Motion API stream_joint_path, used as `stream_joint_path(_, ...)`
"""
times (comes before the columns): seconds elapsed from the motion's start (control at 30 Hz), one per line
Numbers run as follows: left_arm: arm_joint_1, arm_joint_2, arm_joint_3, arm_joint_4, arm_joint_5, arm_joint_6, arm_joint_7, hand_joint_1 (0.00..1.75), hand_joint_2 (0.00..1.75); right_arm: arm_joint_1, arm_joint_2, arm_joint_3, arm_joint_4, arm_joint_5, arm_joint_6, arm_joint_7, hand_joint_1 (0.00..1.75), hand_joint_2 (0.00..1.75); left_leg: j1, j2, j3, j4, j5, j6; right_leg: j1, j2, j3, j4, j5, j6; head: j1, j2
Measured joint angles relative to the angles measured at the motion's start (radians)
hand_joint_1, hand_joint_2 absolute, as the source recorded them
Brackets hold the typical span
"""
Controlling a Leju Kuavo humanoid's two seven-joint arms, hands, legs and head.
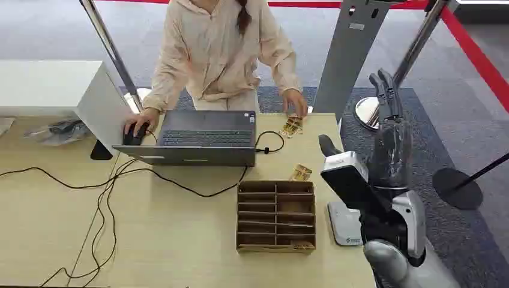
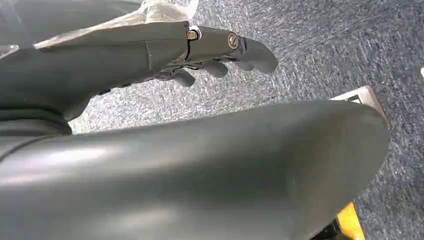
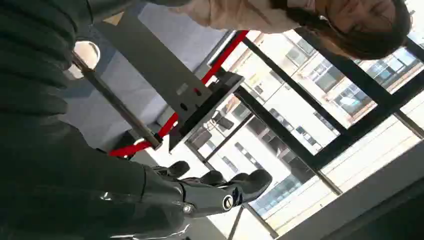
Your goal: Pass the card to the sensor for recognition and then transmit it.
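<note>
My right hand (image 1: 389,129) is raised off the table's right edge, fingers (image 1: 386,90) straight up and apart, nothing in it; in the right wrist view its fingers (image 3: 225,190) also lie stretched out and bare. The sensor (image 1: 347,180), a flat white pad (image 1: 344,225), stands at the table's right edge just left of that hand. One gold card (image 1: 301,173) lies on the table behind the brown sorter box (image 1: 276,216). Another card (image 1: 292,126) lies under a person's hand (image 1: 296,102). My left hand (image 2: 215,55) hangs over grey carpet, holding nothing.
A person in a cream hoodie (image 1: 216,48) stands behind the table, one hand on a mouse (image 1: 133,137) beside an open laptop (image 1: 201,139). Black cables (image 1: 108,198) run across the left of the table. A white box (image 1: 54,90) stands back left; stanchion bases (image 1: 456,187) stand on the floor at right.
</note>
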Motion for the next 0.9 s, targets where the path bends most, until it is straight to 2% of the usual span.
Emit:
stream_joint_path(0.17,0.000,0.000,0.000,0.000,0.002,0.001,0.000,0.00,0.00,0.016,0.000,-0.001,-0.008,-0.026,-0.024,-0.006,0.00,1.75,0.000,0.000,0.000,0.000,0.000,0.000,0.000,0.000,0.000,0.000,0.000,0.000,0.000,0.000)
stream_joint_path(0.5,0.000,0.000,0.000,0.000,0.003,0.002,0.003,0.00,0.00,0.022,0.002,0.001,-0.007,-0.034,-0.024,-0.022,0.00,1.75,0.000,0.000,0.000,0.000,0.000,0.000,0.000,0.000,0.000,0.000,0.000,0.000,0.000,0.000)
stream_joint_path(0.9,-0.001,0.000,0.000,0.000,-0.004,0.002,0.003,0.00,0.00,0.007,0.023,0.022,0.017,-0.014,0.024,-0.037,0.00,1.75,0.000,0.000,-0.001,0.000,0.000,0.000,0.000,0.000,0.000,0.000,0.000,0.000,0.000,0.000)
